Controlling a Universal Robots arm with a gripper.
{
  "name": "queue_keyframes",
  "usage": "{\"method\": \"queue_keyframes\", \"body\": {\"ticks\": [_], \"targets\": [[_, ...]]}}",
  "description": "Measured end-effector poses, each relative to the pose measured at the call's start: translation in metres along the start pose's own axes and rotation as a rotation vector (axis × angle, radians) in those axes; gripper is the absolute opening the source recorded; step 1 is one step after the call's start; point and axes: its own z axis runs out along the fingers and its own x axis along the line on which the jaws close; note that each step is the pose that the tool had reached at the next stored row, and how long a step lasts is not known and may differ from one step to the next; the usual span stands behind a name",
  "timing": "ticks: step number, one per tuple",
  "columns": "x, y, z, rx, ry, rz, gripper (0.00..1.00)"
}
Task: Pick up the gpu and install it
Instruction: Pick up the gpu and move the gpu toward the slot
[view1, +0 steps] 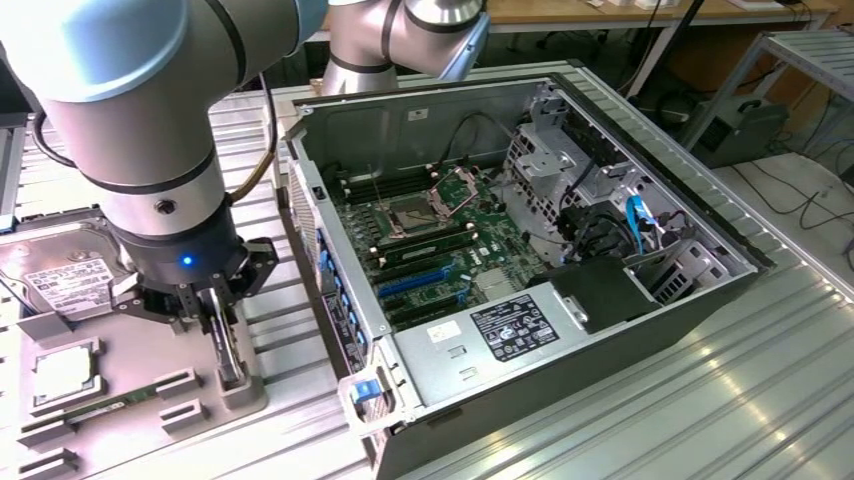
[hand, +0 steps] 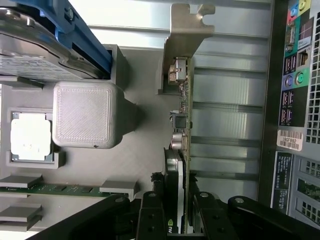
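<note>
I'm at the pick-up step: the pincer (hand: 178, 206) is narrowed most of the way onto the gpu (hand: 180, 122), gripping both flat faces near the middle, over the grey holder tray (view1: 134, 350) near the tabletop (view1: 747, 400) edge on the exterior view's left, just beside the open computer case (view1: 400, 430). The card stands on edge with its long axis level, parallel to the case's port panel (hand: 292, 75), and its silvery bracket (hand: 186, 30) points toward the hard drive (view1: 60, 275) end of the tray. I judge a lift calls for a straight upward pull without twisting.
</note>
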Motion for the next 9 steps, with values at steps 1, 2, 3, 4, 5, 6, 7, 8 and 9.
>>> {"method": "queue_keyframes", "body": {"ticks": [1,2,3,4,5,6,7,8,9], "targets": [[0.0000,0.0000,-0.0006,0.0000,0.0000,0.000,0.28],[0.0000,0.0000,-0.0013,0.0000,0.0000,0.000,0.28],[0.0000,0.0001,-0.0021,0.0001,0.0001,0.000,0.28],[0.0001,0.0001,-0.0029,0.0000,0.0000,0.001,0.28],[0.0001,0.0001,-0.0039,0.0000,0.0000,0.001,0.28],[0.0001,0.0002,-0.0051,0.0000,0.0000,0.001,0.28],[0.0001,0.0002,-0.0067,0.0000,0.0000,0.001,0.28],[0.0002,0.0003,-0.0091,0.0000,-0.0001,0.001,0.28],[0.0002,0.0004,-0.0106,0.0000,0.0000,0.001,0.28]]}}
